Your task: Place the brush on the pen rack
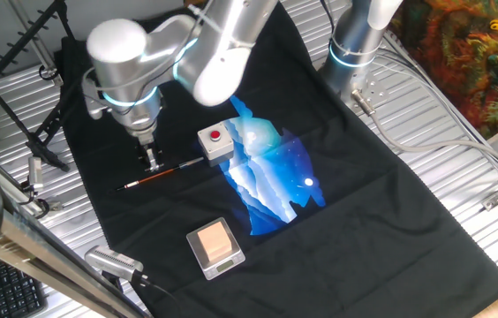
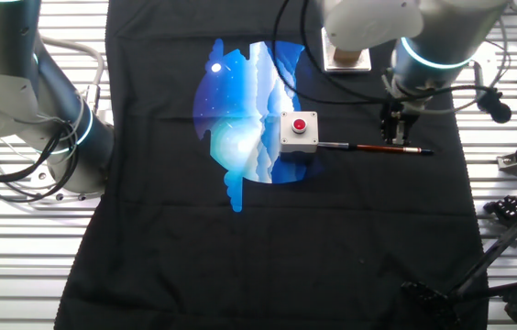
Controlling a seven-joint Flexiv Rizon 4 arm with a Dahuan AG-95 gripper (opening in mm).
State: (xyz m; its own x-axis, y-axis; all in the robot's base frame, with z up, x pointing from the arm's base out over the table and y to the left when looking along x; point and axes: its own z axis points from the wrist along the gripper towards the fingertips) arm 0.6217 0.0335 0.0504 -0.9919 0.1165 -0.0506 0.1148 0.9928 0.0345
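The brush point(image 1: 174, 170) point(image 2: 368, 147) lies flat on the black cloth, its reddish-brown handle running left of the button box. My gripper point(image 1: 153, 164) point(image 2: 396, 137) points straight down at the middle of the handle, with its fingertips a little above the brush. Any gap between the fingers is hidden from both cameras, but they are not holding the brush. The pen rack point(image 1: 21, 113) point(image 2: 501, 247), a black bar stand with short teeth, stands off the cloth on the ribbed table, well away from the gripper.
A grey box with a red button point(image 1: 215, 141) point(image 2: 299, 129) sits by the brush's end on a blue picture point(image 1: 271, 181) point(image 2: 245, 110). A small scale with a wooden block point(image 1: 214, 245) point(image 2: 346, 57) stands nearby. A second arm's base point(image 1: 355, 44) point(image 2: 29, 101) stands at the cloth's edge.
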